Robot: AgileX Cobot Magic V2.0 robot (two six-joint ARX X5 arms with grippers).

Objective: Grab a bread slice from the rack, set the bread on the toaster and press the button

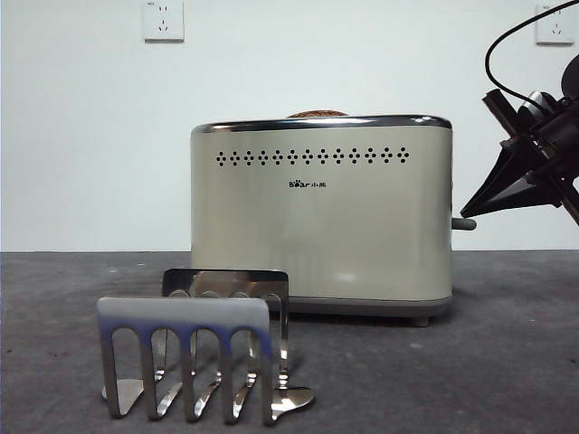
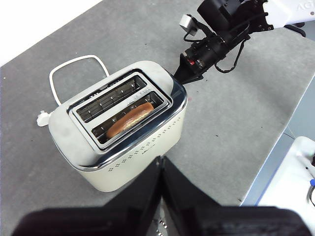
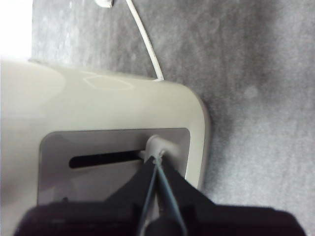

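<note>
the toaster (image 1: 321,217) stands big in the middle of the table (image 1: 507,362). the rack (image 1: 194,348) stands just in front of it, much lower. the right gripper (image 1: 470,210) blocks the toaster's narrow end, its tip at the button (image 1: 463,223). a white cord (image 2: 74,66) loops behind the toaster. bare table lies on both sides.

Grey table (image 1: 507,362), white wall (image 1: 81,136), two wall sockets (image 1: 164,20), white power cord (image 2: 74,64) behind

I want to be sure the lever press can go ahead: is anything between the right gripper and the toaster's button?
Nothing visible is. The right gripper, jaws shut, has its tip right at the button on the narrow end of the toaster. The slice of bread already sits in a slot.
</note>
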